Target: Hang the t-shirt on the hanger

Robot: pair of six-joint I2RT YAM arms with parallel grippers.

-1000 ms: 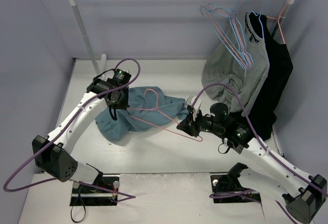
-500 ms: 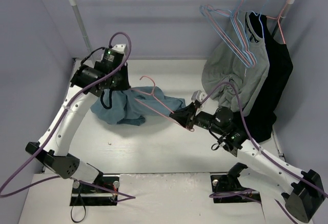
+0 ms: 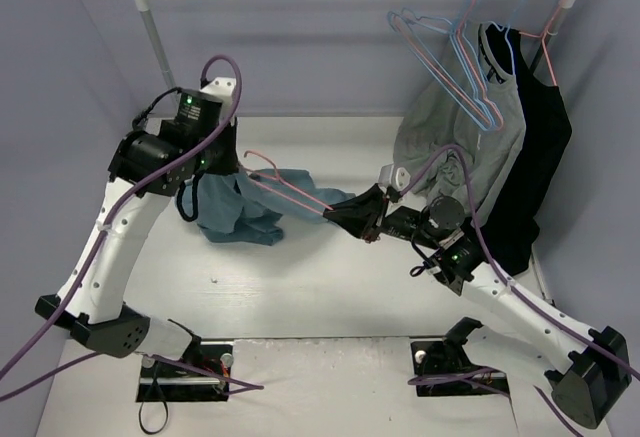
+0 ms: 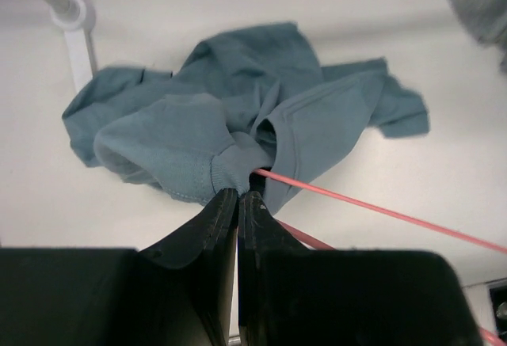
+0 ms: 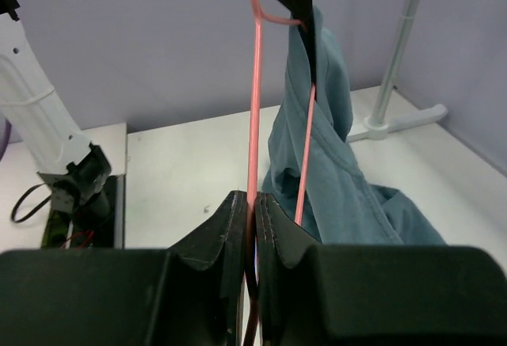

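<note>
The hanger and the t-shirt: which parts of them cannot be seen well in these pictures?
- Right wrist view: the hanger top is cut off by the upper edge.
- Left wrist view: the left gripper covers the cloth it pinches; the hanger wire goes under the t-shirt folds.
- Top view: the left arm covers the left gripper's fingertips.
- No view shows the neck tag.

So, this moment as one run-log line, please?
left gripper: shut on t-shirt | right gripper: shut on pink wire hanger | hanger: partly inside t-shirt

Left of centre: t-shirt (image 3: 235, 219), hanger (image 3: 300, 193) partly inside; hung garments (image 3: 445, 132) behind, right.
</note>
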